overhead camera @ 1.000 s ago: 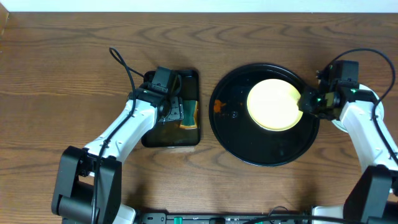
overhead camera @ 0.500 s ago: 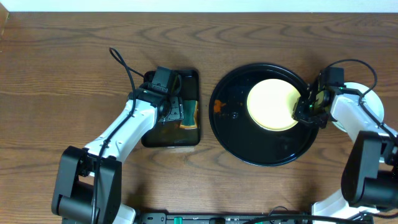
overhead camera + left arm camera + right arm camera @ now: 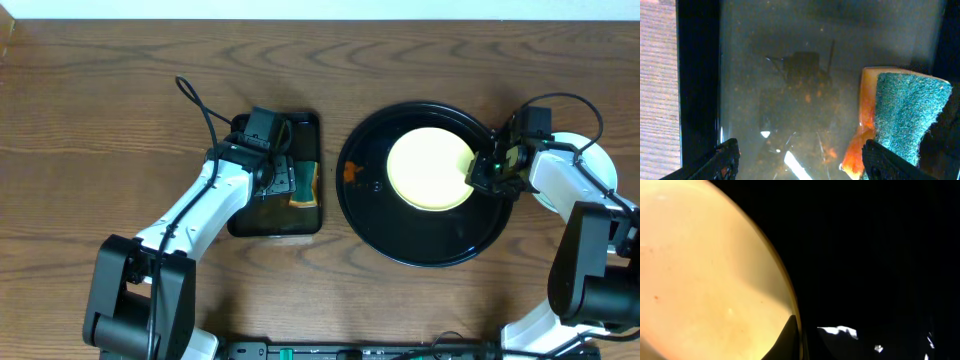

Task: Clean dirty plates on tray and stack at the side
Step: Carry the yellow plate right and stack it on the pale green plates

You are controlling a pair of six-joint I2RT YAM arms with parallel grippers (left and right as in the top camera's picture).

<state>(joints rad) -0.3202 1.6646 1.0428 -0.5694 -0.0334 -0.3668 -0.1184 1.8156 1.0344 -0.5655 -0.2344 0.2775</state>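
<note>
Right end effector [image 3: 487,168] sits at the right rim of the pale yellow round plate [image 3: 425,168]. The plate lies in the upper middle of the large round glossy black tray [image 3: 400,235], centre right of the overhead frame on the wooden bench [image 3: 100,120]. From above its jaws cannot be made out. The right wrist view adds only a dark wedge against the plate's [image 3: 705,265] edge at the bottom, so I cannot tell whether it grips. Only the overhead shows an orange smear [image 3: 350,172] on the tray's left side.

The left end effector [image 3: 283,180] hovers over a small rectangular black tray [image 3: 300,125]. Only its wrist view shows the fingers [image 3: 727,157] spread wide and holding nothing. Above them is a cloudy, orange-flecked bottom, with a green-topped orange sponge [image 3: 907,115] at the right.
</note>
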